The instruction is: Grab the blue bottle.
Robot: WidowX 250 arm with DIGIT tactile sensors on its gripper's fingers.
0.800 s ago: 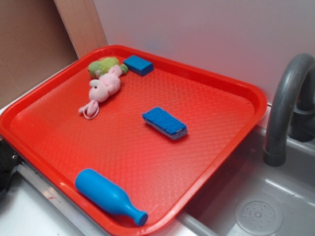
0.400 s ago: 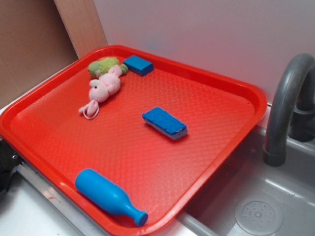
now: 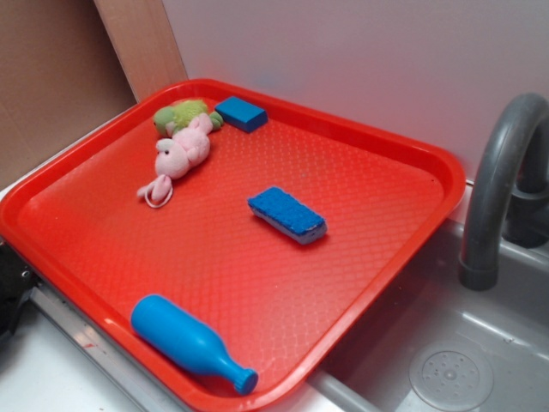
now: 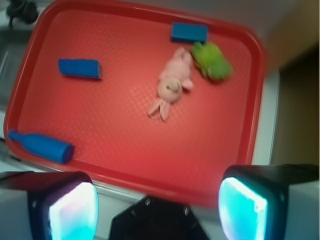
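Nothing moved, blue bottle left of open claw

Exterior view: bright, even light, sharp focus; soft sheen on the red tray, faint shadows under objects. Wrist view: overall blurred; tool pads glow cyan-white, overexposed; dim right edge.
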